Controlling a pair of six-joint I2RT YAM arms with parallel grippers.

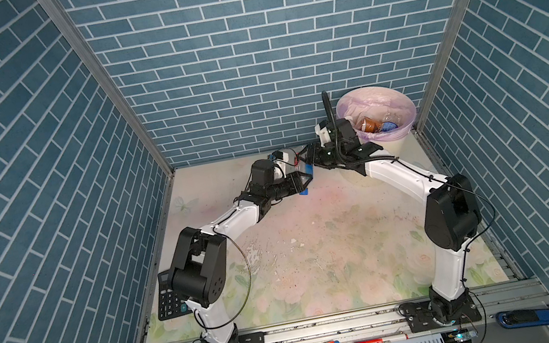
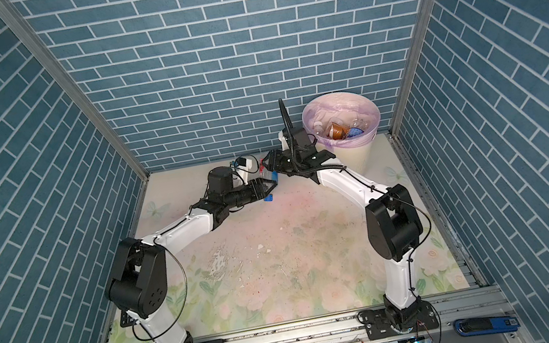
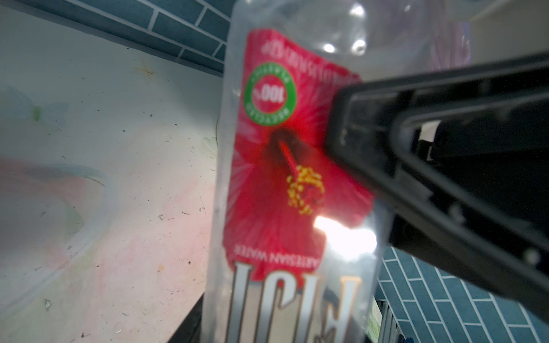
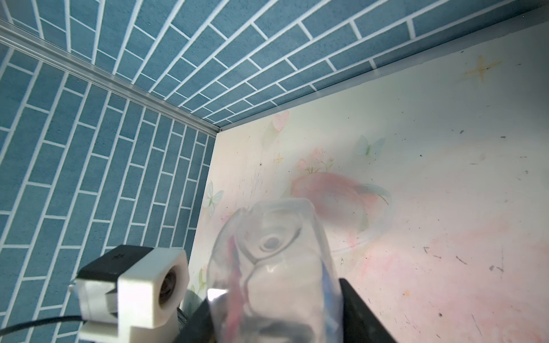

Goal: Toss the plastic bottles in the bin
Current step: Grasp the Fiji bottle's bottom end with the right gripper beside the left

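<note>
Both the left gripper (image 1: 306, 181) and right gripper (image 1: 310, 160) clamp, jaws partly apart, one clear plastic bottle with red flower label (image 3: 282, 178), raised just left of the round cream lilac-lined bin (image 1: 371, 88).

In both top views we look steeply down from high above the edge of the table (image 1: 317, 249) (image 2: 280, 255) farthest from the bin (image 1: 403, 107) (image 2: 369, 113), facing the wall (image 1: 244, 51) behind it; they share almost the whole scene. Our left wrist view sits right against a clear bottle (image 3: 282, 178), facing the bin. Our right wrist view looks away from the bin, sharing that bottle (image 4: 267, 267) close up.
</note>
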